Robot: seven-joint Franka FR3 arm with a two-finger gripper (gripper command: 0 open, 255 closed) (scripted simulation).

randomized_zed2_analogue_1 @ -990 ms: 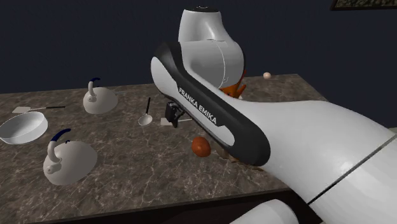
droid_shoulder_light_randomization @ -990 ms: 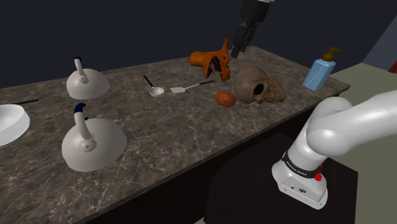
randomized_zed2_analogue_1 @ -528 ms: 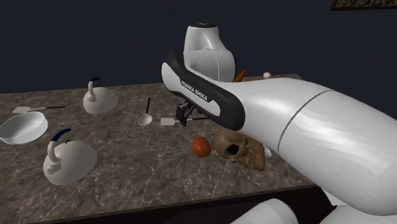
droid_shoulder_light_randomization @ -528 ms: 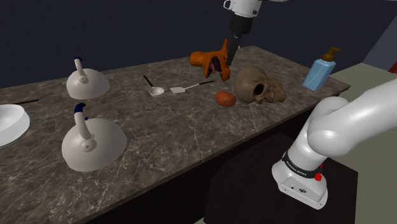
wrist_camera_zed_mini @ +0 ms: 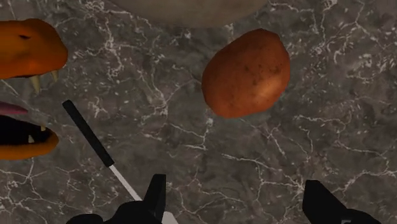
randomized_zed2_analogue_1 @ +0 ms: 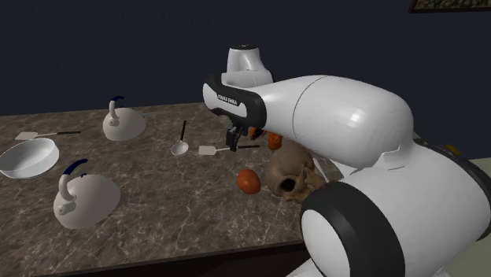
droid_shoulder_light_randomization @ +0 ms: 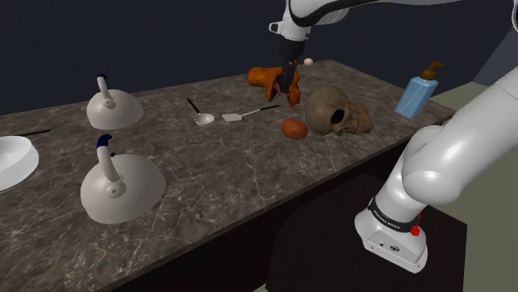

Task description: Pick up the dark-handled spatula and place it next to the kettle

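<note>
Spatula (droid_shoulder_light_randomization: 251,112) lies flat on the counter (droid_shoulder_light_randomization: 232,184). Gripper (wrist_camera_zed_mini: 236,198) hovers above it, jaws spread wide, seemingly just beside its handle.

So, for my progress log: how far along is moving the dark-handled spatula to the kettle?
Done: nothing; the white-bladed, black-handled spatula lies on the dark marbled counter, apart from the nearest white domed kettle. In hand: the black two-finger gripper hangs open near its handle, empty. Left: grasp, lift, carry, place.

Dim, evenly lit renders, soft shadows
</note>
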